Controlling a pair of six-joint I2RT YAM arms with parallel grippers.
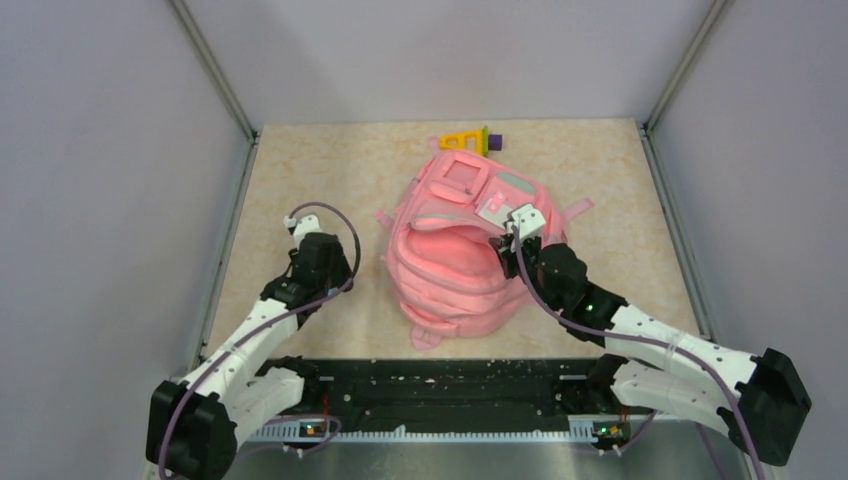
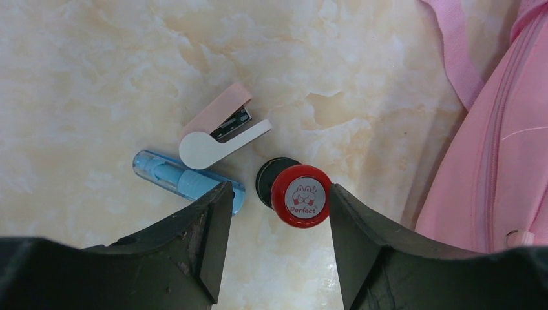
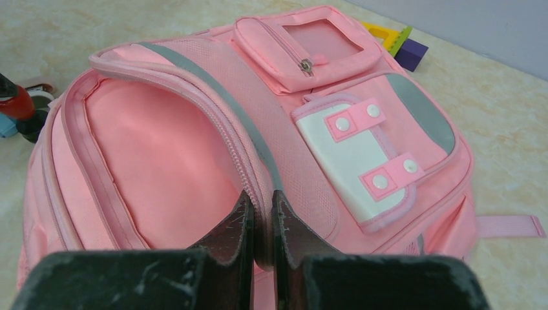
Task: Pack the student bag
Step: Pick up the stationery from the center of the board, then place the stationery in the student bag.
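Pink bag (image 1: 450,285) w/ white patch (image 3: 352,165); red stamp (image 2: 300,196); blue tube (image 2: 174,175); beige marbled table (image 1: 320,170)

Light is bright, even and diffuse in all three views, falling from above. In the top view the table (image 1: 300,170) shows no glare, and the wall rails (image 1: 215,70) splay outward toward the corners. In the left wrist view the table is sharp. The student bag (image 2: 497,155) throws a soft shadow on its left, the red stamp (image 2: 300,196) carries a faint sheen, and the left gripper (image 2: 278,194) has dark, underexposed fingers (image 2: 194,245). In the right wrist view the bag fabric is crisp, and the fingers (image 3: 226,248) of the right gripper (image 3: 262,203), close to the lens, look fairly sharp too.
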